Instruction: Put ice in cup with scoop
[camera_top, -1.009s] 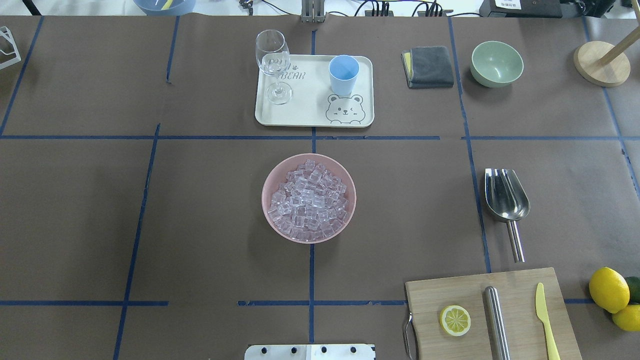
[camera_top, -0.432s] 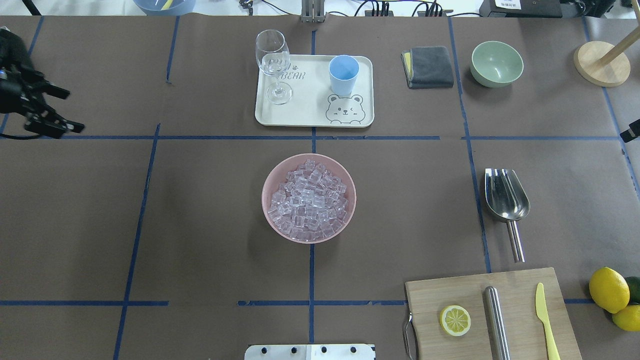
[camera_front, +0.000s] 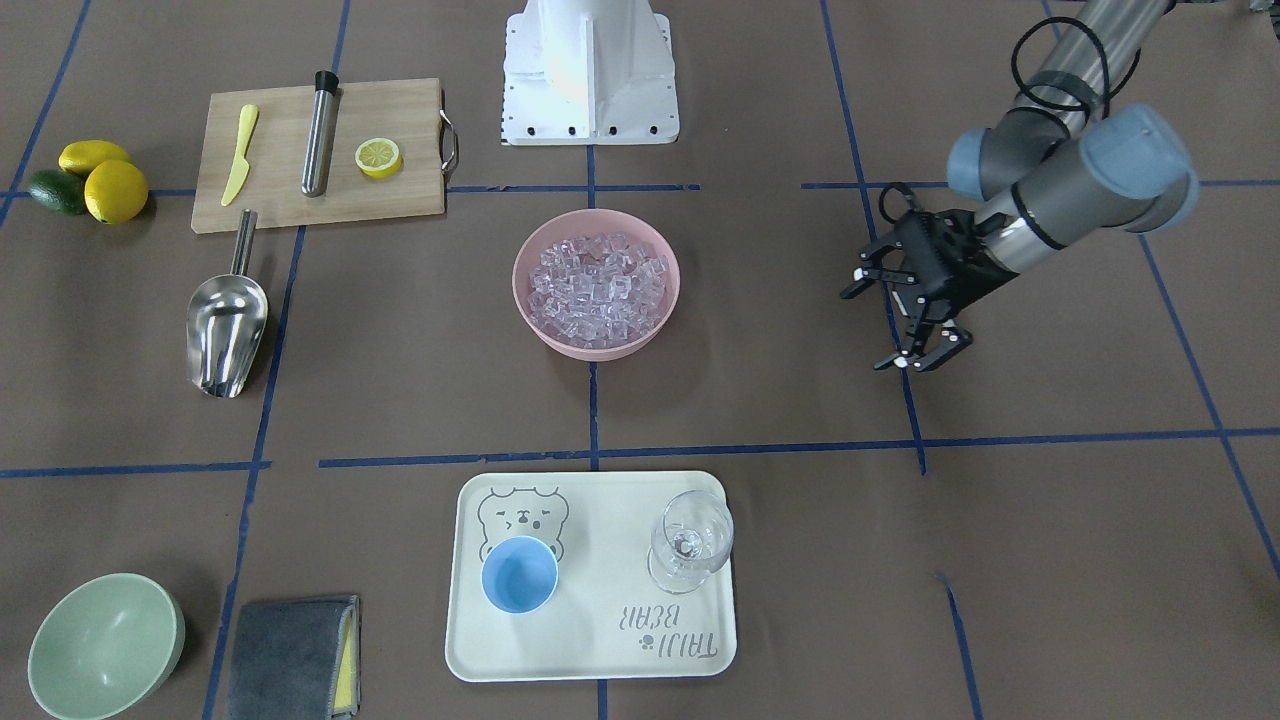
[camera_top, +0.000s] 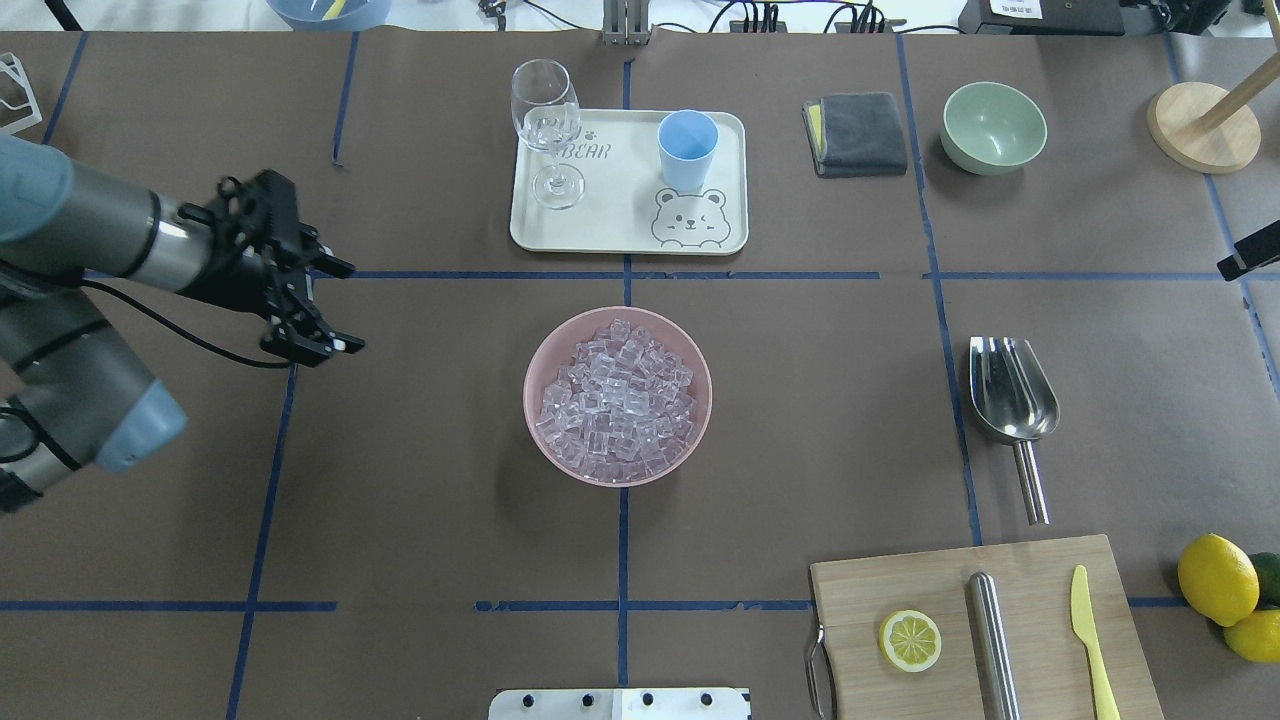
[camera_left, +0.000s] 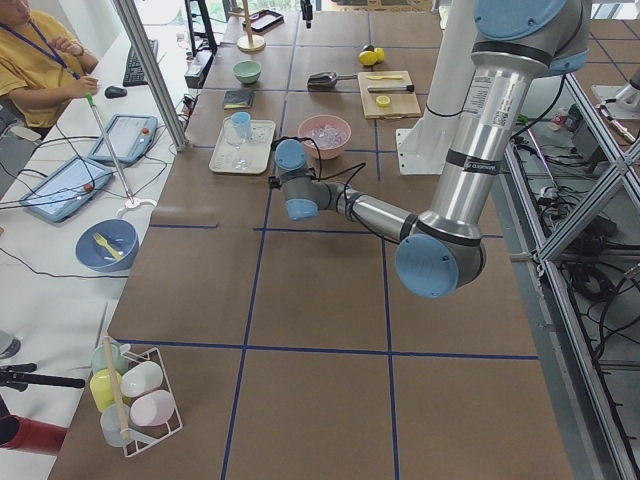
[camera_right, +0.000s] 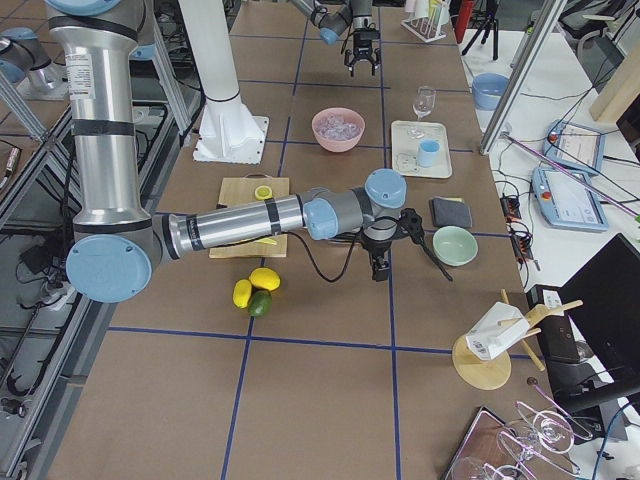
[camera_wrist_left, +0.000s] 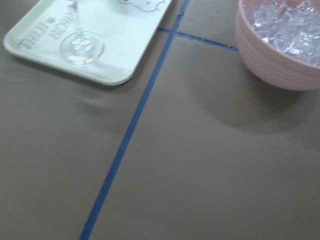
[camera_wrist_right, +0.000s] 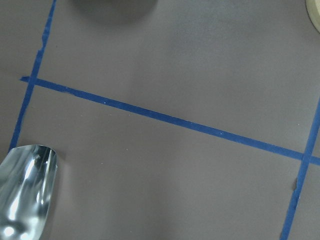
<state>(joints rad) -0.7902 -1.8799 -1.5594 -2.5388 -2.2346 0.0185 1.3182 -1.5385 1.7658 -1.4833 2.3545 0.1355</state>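
I am hovering my left claw over bare table at 9 o'clock of the pink bowl, its fingers spread wide and gripping nothing. My right claw is hanging out at about 2 o'clock of the scoop. It is spread wide. My right wrist camera is catching only the scoop's shiny mouth, down at its 7 o'clock corner.

The scoop is lying flat on the table at 3 o'clock of the bowl, well apart from it. Its mouth is pointing to 12 o'clock and its thin handle to 6 o'clock, ending just short of the cutting board. The ice is sitting heaped in the bowl. The cup is standing upright and empty on the tray at 12 o'clock of the bowl, beside the wine glass.

I am judging the step in hand to be picking up the scoop, with nothing scooped yet. To do it well, I am planning to set the right claw over the middle of the handle, fingers across it. I want to pinch low and square so the thin rod is not rolling or slipping, and to keep clear of the board's edge. The left claw is probably best used steadying the bowl or the cup.
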